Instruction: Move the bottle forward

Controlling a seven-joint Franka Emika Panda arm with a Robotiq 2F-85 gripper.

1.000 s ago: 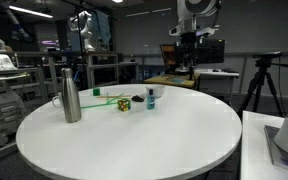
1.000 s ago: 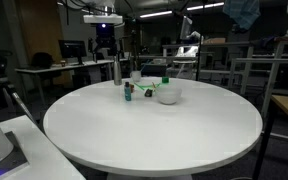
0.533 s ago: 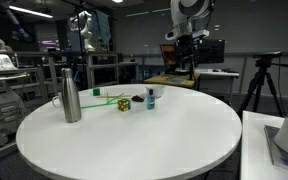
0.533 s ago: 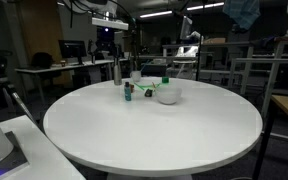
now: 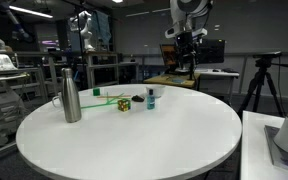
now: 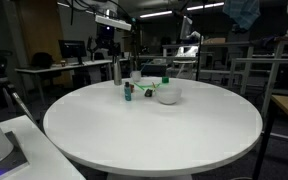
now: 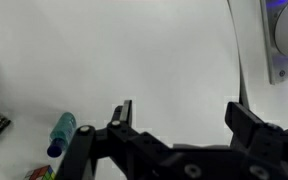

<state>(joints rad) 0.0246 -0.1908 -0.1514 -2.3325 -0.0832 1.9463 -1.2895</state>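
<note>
The gripper (image 7: 181, 118) hangs above the table (image 5: 134, 135), jaws spread wide and empty, while the bottle (image 5: 150, 98) stands near the far rim, at the gripper's 8 o'clock in the wrist view, a cube (image 5: 124, 103) at its 8 o'clock too.

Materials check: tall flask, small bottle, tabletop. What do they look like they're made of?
Flask: brushed steel, going by its silver sheen. Bottle: probably plastic, teal body, dark blue top; too small to be sure. Table: white matte top, likely laminate.
</note>
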